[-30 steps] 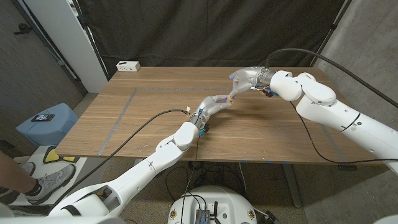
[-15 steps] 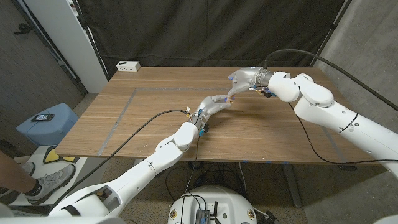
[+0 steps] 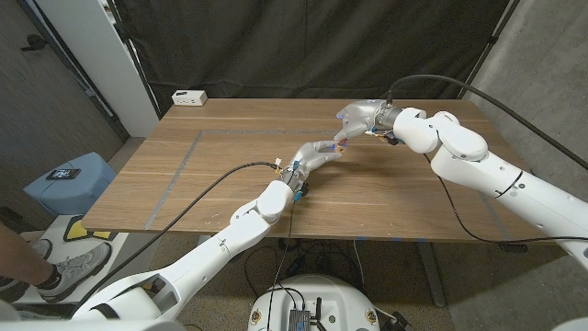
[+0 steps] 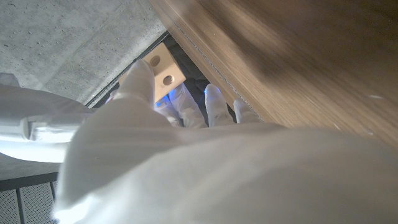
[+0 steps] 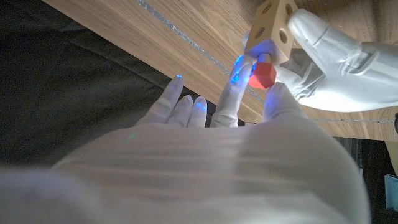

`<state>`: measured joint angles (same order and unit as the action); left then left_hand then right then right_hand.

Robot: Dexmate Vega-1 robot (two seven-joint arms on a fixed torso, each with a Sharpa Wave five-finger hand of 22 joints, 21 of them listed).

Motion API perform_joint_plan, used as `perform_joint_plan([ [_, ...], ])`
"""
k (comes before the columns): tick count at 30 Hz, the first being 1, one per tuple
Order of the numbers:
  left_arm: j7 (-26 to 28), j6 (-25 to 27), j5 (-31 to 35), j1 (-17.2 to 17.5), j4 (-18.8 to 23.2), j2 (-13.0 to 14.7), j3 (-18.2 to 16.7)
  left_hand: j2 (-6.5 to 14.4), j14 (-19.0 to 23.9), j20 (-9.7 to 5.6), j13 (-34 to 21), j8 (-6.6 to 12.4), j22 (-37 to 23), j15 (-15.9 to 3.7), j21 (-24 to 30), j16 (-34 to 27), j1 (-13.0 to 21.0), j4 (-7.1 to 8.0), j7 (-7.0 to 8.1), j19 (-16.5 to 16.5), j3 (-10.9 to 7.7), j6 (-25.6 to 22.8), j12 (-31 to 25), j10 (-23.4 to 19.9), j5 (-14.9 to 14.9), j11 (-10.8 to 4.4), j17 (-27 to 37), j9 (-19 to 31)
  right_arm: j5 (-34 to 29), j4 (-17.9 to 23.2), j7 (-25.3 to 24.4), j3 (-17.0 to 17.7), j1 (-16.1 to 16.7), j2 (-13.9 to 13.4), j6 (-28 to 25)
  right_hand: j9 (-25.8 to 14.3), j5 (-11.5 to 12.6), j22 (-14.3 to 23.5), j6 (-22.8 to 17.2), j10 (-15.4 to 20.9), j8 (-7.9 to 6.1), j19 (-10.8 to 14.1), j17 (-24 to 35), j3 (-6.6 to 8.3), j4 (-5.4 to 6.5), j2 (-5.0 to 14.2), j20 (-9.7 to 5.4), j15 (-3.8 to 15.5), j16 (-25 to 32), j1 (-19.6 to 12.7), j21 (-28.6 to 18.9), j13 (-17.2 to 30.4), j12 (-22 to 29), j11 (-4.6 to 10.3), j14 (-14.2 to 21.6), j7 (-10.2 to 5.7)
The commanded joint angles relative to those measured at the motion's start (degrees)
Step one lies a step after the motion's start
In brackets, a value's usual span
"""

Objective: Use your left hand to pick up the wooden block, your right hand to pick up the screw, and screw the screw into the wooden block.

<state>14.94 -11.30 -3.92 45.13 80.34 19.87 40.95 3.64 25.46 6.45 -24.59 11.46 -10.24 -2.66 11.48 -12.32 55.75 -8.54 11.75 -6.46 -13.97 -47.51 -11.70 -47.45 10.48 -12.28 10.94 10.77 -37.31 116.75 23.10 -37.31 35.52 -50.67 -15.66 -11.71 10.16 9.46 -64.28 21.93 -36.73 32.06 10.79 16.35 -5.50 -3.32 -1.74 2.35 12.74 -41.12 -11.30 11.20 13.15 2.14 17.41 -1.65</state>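
1. Left hand [image 3: 319, 154] held the wooden block [image 5: 272, 25] above mid-table, fingers wrapped on it; the left wrist view showed two holes in one block [image 4: 162, 70] face.
2. Right hand [image 3: 360, 118] pinched the red-headed screw [image 5: 263, 73] against the block's upper side; the head view showed the red head there.
3. Screw's long axis ran into the block, head towards the right hand.
4. Wooden table [image 3: 220, 175]; a white box [image 3: 189, 97] at its far left corner, a black curtain [image 3: 303, 46] behind.
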Motion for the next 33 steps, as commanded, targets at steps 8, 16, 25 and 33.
perform_joint_plan([
  [8, -0.1, -0.2, -0.2, -0.4, -0.7, -0.3, 0.0, 0.7, 0.3, 0.31, -0.2, 0.25, -0.2, -4.71, 0.2, 0.1, 0.3, -0.09, -0.09, -0.1, -0.66, -0.5, -0.4, 0.0, 0.5, -0.28, 0.0, 0.2, -3.2, -0.6, -0.6, -0.6, -0.1, 1.1, -1.4, 0.4, 0.2, 0.2, -5.1, 2.7, -1.21, 1.2, 0.3, -1.15, 0.65, -0.17, 0.05, 0.41, 0.2, 2.8, 0.0, 0.0, 0.4, -0.15, 1.5, 0.23],
  [16, -0.2, -0.2, -0.4, -0.6, -1.1, -0.4, -0.1, 0.7, 0.4, 0.34, -0.2, 0.28, -0.2, -4.71, 0.2, 0.1, 0.4, -0.14, 0.00, -0.2, -0.72, -0.6, -0.4, 0.0, 0.5, -0.27, 0.0, 0.2, -3.6, -0.8, -0.3, -0.7, -0.3, 1.2, -1.4, 0.6, 0.3, 0.2, -4.7, 3.3, -0.61, 1.4, 0.3, -1.67, 0.92, -0.32, -0.02, 0.44, 0.1, 4.0, 0.1, -0.1, 0.2, -0.49, 1.7, 0.31],
  [25, -0.5, -0.5, -0.7, -0.8, -1.5, -0.5, -0.1, 0.7, 0.4, 0.38, -0.2, 0.23, -0.2, -4.69, 0.2, 0.2, 0.2, -0.01, -0.06, -0.2, -0.71, -0.5, -0.4, 0.0, 0.5, -0.27, 0.0, 0.2, -4.0, -0.4, 0.8, -0.4, -0.3, 0.7, -2.1, 0.5, 0.4, 0.2, -1.2, 2.4, 1.36, 1.0, 0.4, -2.83, 1.51, -0.85, 0.30, -0.05, -0.4, 6.5, 0.5, 0.0, -0.8, -2.19, 1.2, 0.33],
  [33, -0.7, -0.5, -0.7, -0.9, -1.6, -0.4, 0.0, 0.6, 0.4, 0.36, -0.2, 0.25, -0.2, -4.75, 0.2, 0.2, 0.0, 0.05, -0.05, -0.2, -0.67, -0.5, -0.4, 0.0, 0.5, -0.26, 0.0, 0.2, -4.1, 0.1, 1.4, -0.1, -0.1, 0.4, -2.9, 0.3, 0.5, 0.2, 1.6, 1.7, 2.70, 0.6, 0.4, -3.38, 1.66, -0.97, 0.45, -0.49, -0.6, 7.6, 0.6, 0.0, -1.4, -3.58, 0.9, 0.66],
])
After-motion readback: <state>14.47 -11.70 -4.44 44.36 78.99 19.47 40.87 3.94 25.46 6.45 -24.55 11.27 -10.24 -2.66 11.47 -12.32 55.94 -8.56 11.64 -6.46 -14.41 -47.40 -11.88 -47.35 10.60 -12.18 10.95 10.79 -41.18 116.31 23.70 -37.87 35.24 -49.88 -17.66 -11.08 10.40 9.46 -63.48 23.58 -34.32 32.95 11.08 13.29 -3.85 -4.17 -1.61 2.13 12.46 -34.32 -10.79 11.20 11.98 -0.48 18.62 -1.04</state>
